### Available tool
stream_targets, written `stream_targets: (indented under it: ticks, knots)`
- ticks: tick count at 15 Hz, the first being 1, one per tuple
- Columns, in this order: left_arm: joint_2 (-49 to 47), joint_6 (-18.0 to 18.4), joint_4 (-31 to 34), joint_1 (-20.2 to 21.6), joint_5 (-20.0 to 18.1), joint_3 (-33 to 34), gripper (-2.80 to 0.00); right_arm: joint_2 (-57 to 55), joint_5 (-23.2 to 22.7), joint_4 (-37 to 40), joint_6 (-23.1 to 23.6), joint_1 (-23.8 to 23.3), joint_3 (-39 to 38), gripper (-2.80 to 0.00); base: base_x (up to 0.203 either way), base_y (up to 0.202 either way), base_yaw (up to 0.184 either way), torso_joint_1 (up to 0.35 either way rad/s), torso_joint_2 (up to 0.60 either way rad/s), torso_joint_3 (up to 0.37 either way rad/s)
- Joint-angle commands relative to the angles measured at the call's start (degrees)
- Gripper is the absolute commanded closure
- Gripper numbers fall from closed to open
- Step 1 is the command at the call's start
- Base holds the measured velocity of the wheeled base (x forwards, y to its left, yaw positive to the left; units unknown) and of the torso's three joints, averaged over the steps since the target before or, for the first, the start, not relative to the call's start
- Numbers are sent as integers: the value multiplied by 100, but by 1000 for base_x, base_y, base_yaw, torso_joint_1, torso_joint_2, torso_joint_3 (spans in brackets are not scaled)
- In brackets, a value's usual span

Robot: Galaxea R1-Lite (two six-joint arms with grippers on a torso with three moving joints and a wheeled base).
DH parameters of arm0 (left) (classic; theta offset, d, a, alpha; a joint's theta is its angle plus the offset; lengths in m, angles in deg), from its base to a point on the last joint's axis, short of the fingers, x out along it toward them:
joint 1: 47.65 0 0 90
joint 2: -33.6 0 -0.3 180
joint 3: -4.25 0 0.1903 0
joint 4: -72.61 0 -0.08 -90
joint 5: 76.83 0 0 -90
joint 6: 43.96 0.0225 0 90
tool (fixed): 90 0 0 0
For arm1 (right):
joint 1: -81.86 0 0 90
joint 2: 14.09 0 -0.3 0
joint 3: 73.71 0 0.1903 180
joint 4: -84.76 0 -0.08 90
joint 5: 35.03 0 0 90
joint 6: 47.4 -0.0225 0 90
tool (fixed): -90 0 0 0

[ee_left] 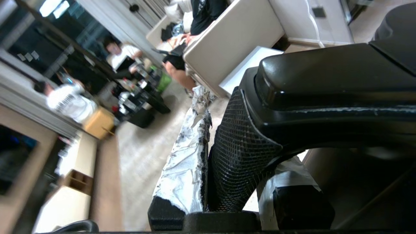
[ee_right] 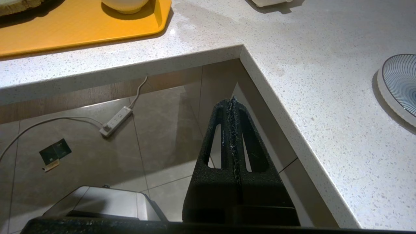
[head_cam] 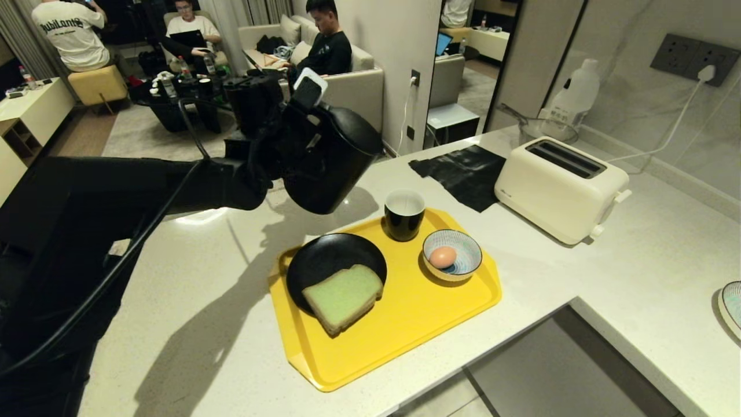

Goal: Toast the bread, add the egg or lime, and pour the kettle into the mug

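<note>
One arm is doing the work: the left gripper (ee_left: 234, 182) is clamping the kettle (head_cam: 324, 162) by its loop handle (ee_left: 240, 152), its foil-wrapped fingers (ee_left: 185, 169) closed on either side of the textured grip. In the head view the kettle is hanging tilted in the upper middle of the frame, above the counter (head_cam: 220, 324) and just up and left of the mug (head_cam: 404, 214), not touching it. The mug is standing at the top edge of the yellow tray (head_cam: 405, 324); right of it and slightly lower, the egg (head_cam: 443, 256) is lying in the striped bowl (head_cam: 463, 263), and the bread (head_cam: 343, 298) is resting half on the black plate (head_cam: 324, 260) at the frame's centre. The kettle is probably heavy if filled, rigid and smooth-walled, so the handle looks like the only sound place to hold; its weight hangs away from the grip, which may make it want to swing as it tips. The mug is looking light and glossy, likely to slide if bumped. The right gripper (ee_right: 232, 107) is sitting parked below the counter edge, fingers pressed together on nothing.
</note>
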Motion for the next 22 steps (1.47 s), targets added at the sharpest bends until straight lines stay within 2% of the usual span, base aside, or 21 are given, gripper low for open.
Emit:
stream_targets:
  ticks: [1, 5, 8, 11, 15, 18, 20, 22]
  knots:
    - [404, -282, 181, 75, 54, 2, 0, -5, -7, 11, 3, 2, 1, 0, 0, 0, 0, 0, 0, 0]
    - [972, -962, 685, 440, 154, 11, 0, -5, -7, 4, 3, 2, 1, 0, 0, 0, 0, 0, 0, 0]
    - [1410, -1412, 996, 967, 147, 57, 0, -5, -7, 4, 3, 2, 1, 0, 0, 0, 0, 0, 0, 0]
    - [1823, -1910, 1042, 1549, 115, 436, 0, -5, -7, 6, 3, 2, 1, 0, 0, 0, 0, 0, 0, 0]
    - [2559, -2638, 1035, 1965, -13, 1537, 0, -5, -7, 11, 3, 2, 1, 0, 0, 0, 0, 0, 0, 0]
    - [3035, -3319, 999, 2350, -357, 2549, 0, -5, -7, 4, 3, 2, 1, 0, 0, 0, 0, 0, 0, 0]
    - [3145, -3735, 713, 2659, -636, 3035, 0, -5, -7, 11, 3, 2, 1, 0, 0, 0, 0, 0, 0, 0]
    - [3156, -3871, 108, 2898, -1026, 3614, 0, -5, -7, 4, 3, 2, 1, 0, 0, 0, 0, 0, 0, 0]
